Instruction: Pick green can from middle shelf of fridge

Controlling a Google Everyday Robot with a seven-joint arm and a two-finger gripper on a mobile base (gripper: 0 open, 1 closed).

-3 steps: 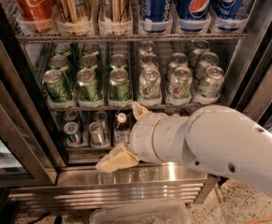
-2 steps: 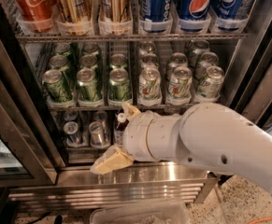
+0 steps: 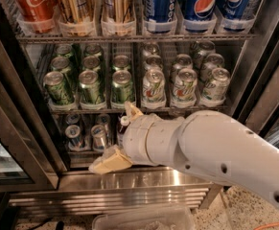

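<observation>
The fridge stands open in the camera view. Its middle shelf holds several dark green cans in the left lanes and white cans in the right lanes. My gripper is open and empty, below the middle shelf's front edge and in front of the lower rack. Its upper finger reaches up to the shelf edge just under the rightmost front green can. Its lower finger points down left over the steel sill. The white arm comes in from the right.
The top rack holds red, gold and blue cans. The lower rack holds small cans and a bottle, partly hidden by my wrist. Dark door edges flank the opening, with a ribbed steel base and a clear bin below.
My gripper and arm have shifted a little to the left, still below the middle shelf. The fingers stay spread. The cans have not moved.
</observation>
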